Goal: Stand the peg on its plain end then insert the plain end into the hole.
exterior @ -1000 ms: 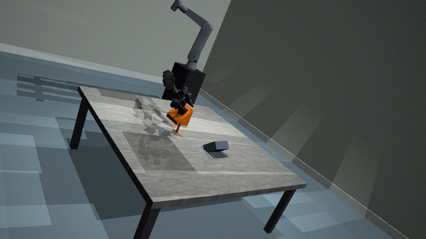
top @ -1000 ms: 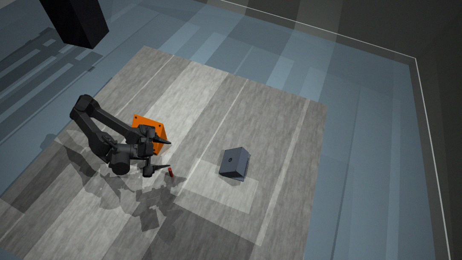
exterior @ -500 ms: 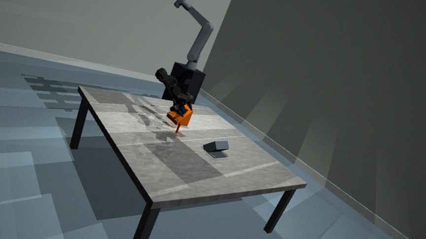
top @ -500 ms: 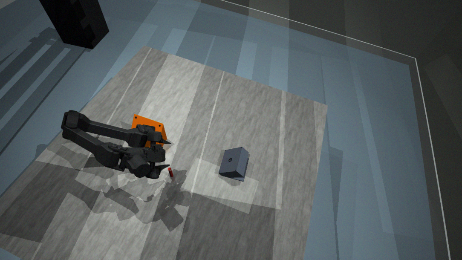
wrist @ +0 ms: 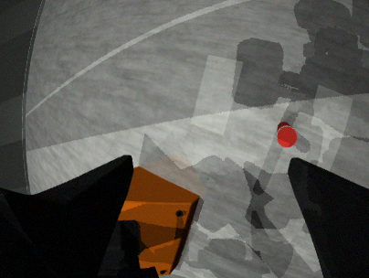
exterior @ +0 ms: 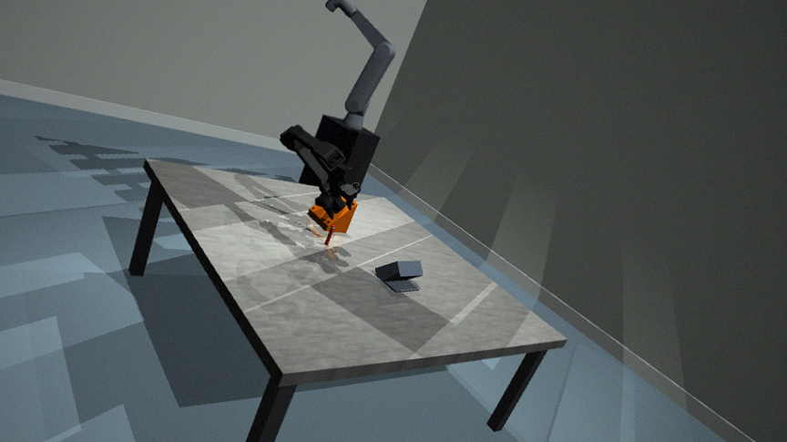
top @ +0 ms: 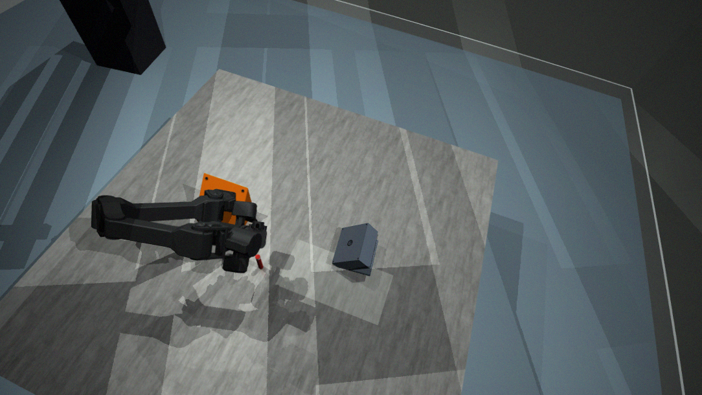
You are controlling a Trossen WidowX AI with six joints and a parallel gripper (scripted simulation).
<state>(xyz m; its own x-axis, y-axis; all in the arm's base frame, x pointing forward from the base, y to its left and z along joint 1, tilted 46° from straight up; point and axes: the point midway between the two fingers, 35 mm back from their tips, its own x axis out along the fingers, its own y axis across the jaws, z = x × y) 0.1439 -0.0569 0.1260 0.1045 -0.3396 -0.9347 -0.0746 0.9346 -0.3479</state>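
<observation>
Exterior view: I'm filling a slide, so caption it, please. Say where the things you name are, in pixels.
A red peg [top: 260, 262] [exterior: 330, 235] [wrist: 287, 136] stands upright on the table [top: 373, 171] [exterior: 437, 323] [wrist: 114, 91] between the orange base [top: 223, 184] [exterior: 343, 217] [wrist: 160, 206] and the grey sloped panel [top: 354, 244] [exterior: 400, 269].

"How does the tabletop [top: 353, 162] [exterior: 277, 272] look?" "Matt, streaked like brushed stone (or worn wood)."

"And the panel [top: 355, 245] [exterior: 402, 269] on it?" "Smooth, plastic-looking, dull. The orange block [top: 223, 184] [exterior: 342, 217] [wrist: 160, 206] beyond it: smooth too."

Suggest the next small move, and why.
I'd shift the open gripper sideways to centre the peg before lowering: the peg stands upright, ungripped, and the wrist view shows it well right of the midline, nearly in line with the right-hand fingertip.
</observation>
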